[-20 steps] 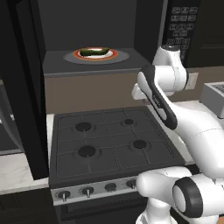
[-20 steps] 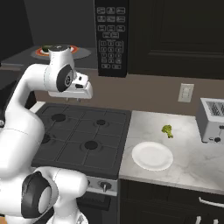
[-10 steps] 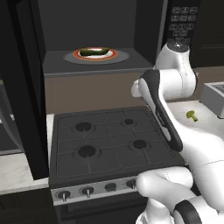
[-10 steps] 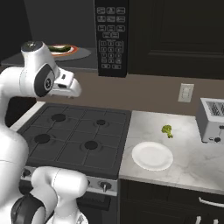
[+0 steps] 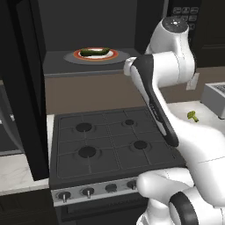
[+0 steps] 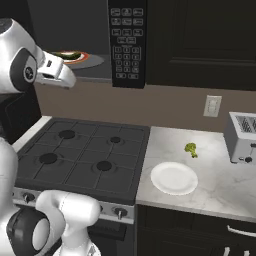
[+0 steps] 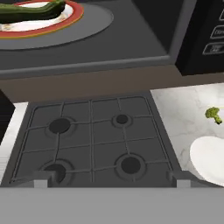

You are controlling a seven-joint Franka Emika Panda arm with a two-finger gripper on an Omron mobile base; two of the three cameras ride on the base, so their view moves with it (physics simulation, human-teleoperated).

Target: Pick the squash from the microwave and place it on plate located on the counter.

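Observation:
The dark green squash (image 5: 94,52) lies on a white dish with an orange-red rim (image 7: 65,19), on the grey turntable (image 7: 89,26) inside the open black microwave (image 6: 127,45). In the hand view the squash (image 7: 30,11) is at the top left. My gripper (image 7: 109,178) hangs in front of the microwave opening, above the stove and short of the squash; its fingertips (image 7: 41,177) stand wide apart, open and holding nothing. My hand (image 6: 57,74) shows in the right base view. The plain white plate (image 6: 174,178) rests on the pale counter (image 6: 215,190) right of the stove.
The dark gas stovetop (image 6: 82,157) lies below the hand. A broccoli floret (image 6: 190,148) sits on the counter behind the plate, and a toaster (image 6: 242,137) stands at the far right. The microwave door (image 5: 26,88) hangs open at the left.
The arm has lifted and swung left, bringing the hand up from over the stove to the level of the microwave opening. The squash and plate have not moved.

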